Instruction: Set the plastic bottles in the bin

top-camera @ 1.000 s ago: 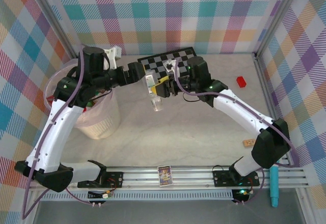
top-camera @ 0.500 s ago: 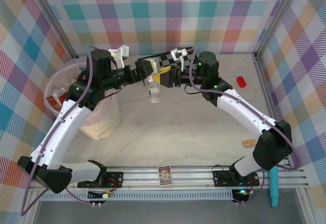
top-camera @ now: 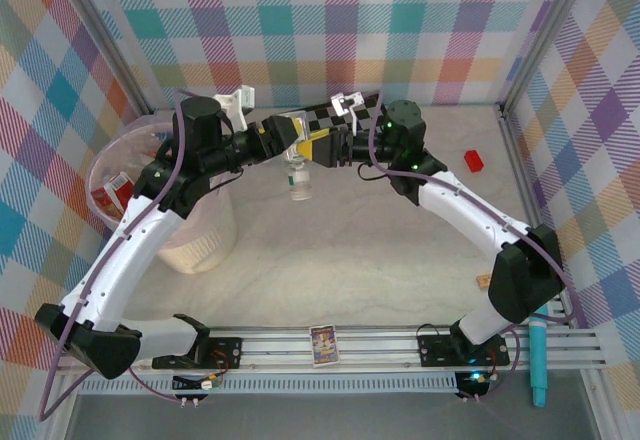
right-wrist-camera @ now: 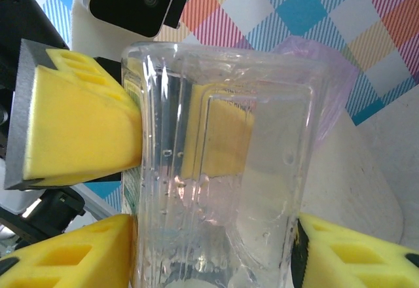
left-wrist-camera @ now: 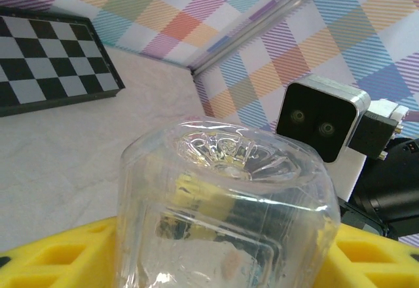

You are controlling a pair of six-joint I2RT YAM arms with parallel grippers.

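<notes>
Beige marbled worktop [top-camera: 380, 260] lies under everything, walled in by pastel checked panels. Next in size is the round cream bin [top-camera: 195, 240], lined with a translucent pink plastic bag and standing at the worktop's left side. A red-and-white box [top-camera: 108, 195] lies inside it (anything else in there is too hidden to make out).

Two white-and-black arms reach from the near rail, and their wrists face each other to the right of the bin, further back than it. A black-and-white checkerboard [top-camera: 340, 118] lies flat right of the bin against the back wall, partly under those wrists.

The clear plastic bottle [top-camera: 299, 178] is held off the worktop right of the bin, apart from its rim, caught between both hands. The left hand [left-wrist-camera: 226, 258] is closed on the bottle, with a yellow finger [left-wrist-camera: 59, 258] against each side and the moulded base facing its camera. The right hand [right-wrist-camera: 213, 255] grips the same bottle from the opposite side, its yellow fingers [right-wrist-camera: 353, 252] touching the clear wall. In that view the left hand's pad presses the wall above them.

A small red block [top-camera: 473, 160] sits far right of the bin, well apart.
</notes>
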